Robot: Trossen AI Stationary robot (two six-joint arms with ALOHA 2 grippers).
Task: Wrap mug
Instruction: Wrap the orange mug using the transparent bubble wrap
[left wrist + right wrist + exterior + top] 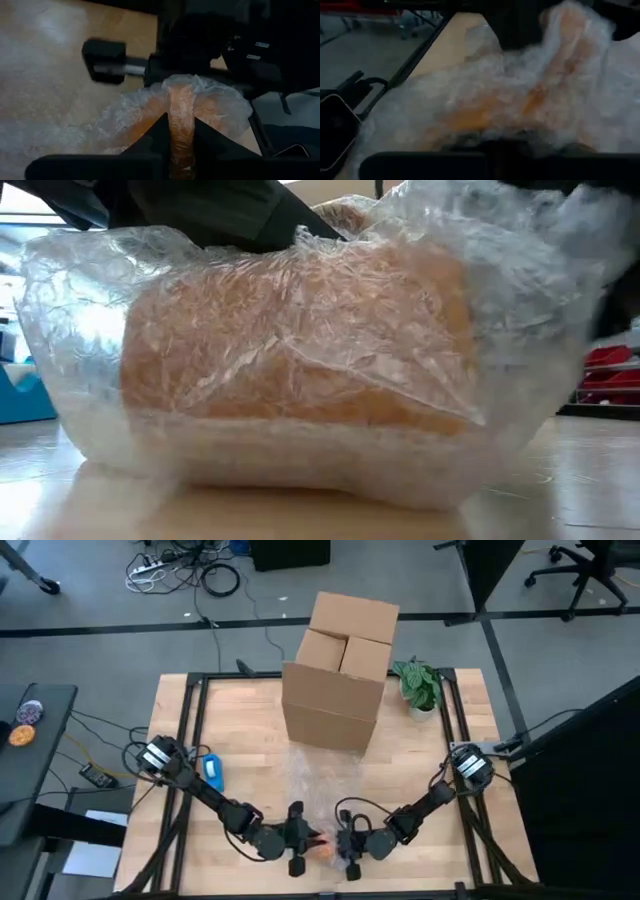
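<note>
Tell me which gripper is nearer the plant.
Right. The right gripper sits at the table's near edge by the wrapped mug, on the plant's side. The left gripper is just across the mug, slightly farther from the plant.

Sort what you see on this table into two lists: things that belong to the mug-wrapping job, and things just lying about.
Part of the job:
- orange mug, lying on its side
- bubble wrap covering it
- left end effector, pinching mug and wrap
- right end effector, against the wrapped mug

Just lying about:
- cardboard box, flaps open
- potted plant
- blue object, near the left arm
</note>
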